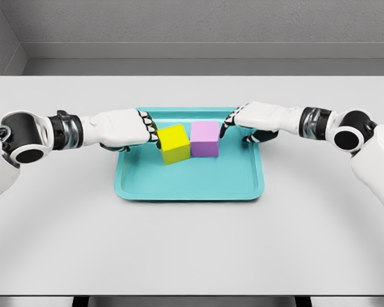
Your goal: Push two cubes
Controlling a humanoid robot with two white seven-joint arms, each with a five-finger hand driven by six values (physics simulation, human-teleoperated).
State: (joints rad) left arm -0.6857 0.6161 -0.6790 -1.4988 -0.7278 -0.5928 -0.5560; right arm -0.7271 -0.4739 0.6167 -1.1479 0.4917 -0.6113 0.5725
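Observation:
A yellow cube [174, 144] and a purple cube [205, 139] sit side by side on a teal tray [191, 182], touching at one edge. The yellow cube is turned slightly. My left hand [150, 132] reaches in from the left, its fingertips against the yellow cube's left face, fingers extended and holding nothing. My right hand [229, 125] comes in from the right with its fingers stretched out just beside the purple cube's right face. It holds nothing.
The tray lies in the middle of a light grey table [192, 243]. A grey wall rises behind the table's far edge.

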